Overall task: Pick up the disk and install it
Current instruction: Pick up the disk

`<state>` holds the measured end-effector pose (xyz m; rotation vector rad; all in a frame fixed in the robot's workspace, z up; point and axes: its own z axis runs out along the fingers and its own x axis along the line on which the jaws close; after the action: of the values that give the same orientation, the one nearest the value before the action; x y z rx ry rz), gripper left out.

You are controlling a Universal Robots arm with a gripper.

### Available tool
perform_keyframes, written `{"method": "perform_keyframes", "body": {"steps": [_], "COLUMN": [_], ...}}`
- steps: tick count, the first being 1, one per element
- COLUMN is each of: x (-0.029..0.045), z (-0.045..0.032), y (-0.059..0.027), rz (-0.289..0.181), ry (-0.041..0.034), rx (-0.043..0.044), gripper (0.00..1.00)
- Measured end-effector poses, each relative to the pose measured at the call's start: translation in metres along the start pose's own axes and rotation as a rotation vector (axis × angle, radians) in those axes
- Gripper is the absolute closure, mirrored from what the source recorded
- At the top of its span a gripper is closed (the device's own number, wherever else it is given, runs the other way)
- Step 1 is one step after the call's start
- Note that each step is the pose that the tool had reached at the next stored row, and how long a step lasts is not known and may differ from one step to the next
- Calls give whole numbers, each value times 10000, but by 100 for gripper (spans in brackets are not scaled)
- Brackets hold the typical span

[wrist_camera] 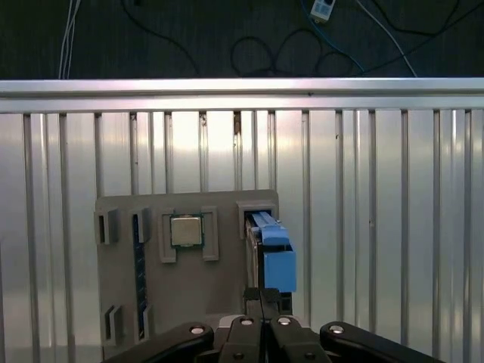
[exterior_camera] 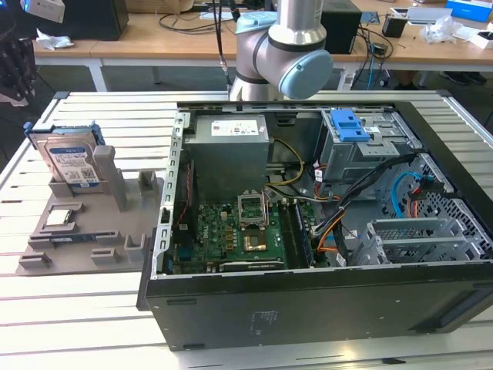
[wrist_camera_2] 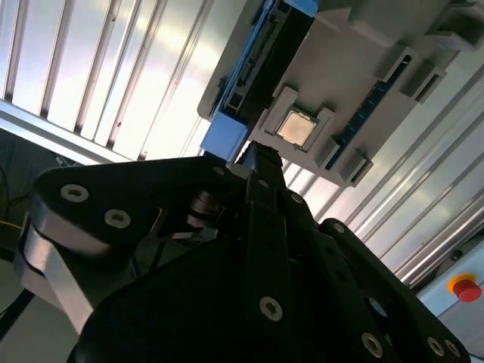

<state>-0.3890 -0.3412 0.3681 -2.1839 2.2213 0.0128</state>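
The disk [exterior_camera: 73, 158] stands on edge in a slot of a grey holder [exterior_camera: 85, 235] on the slatted table, at the exterior view's left. Its white-and-blue label faces the camera and blue rails run along its edges. In both wrist views I look down on its thin top edge with the blue carrier [wrist_camera: 271, 253] [wrist_camera_2: 227, 140]. My gripper [wrist_camera: 262, 296] [wrist_camera_2: 261, 157] hangs above it, near the carrier's end and apart from it. The two fingers are pressed together, shut on nothing.
An open computer case [exterior_camera: 308, 297] lies at the exterior view's right, with a grey drive cage and blue latch [exterior_camera: 347, 123], a power-supply box [exterior_camera: 229, 146] and a motherboard. The holder also carries a processor chip [wrist_camera: 186, 231]. A red button [wrist_camera_2: 466, 288] sits off the table.
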Motion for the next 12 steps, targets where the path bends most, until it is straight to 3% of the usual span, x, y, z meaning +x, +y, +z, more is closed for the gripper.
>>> {"method": "perform_keyframes", "body": {"steps": [2, 3, 5, 7, 10, 12], "x": [0, 0, 0, 0, 0, -16], "z": [0, 1, 1, 1, 3, 27], "y": [0, 0, 0, 0, 0, 1], "rz": [0, 0, 0, -1, 0, 24], "ry": [0, 0, 0, 0, 6, 226], "rx": [0, 0, -1, -1, 0, 5], "gripper": [83, 71, 71, 52, 46, 46]}}
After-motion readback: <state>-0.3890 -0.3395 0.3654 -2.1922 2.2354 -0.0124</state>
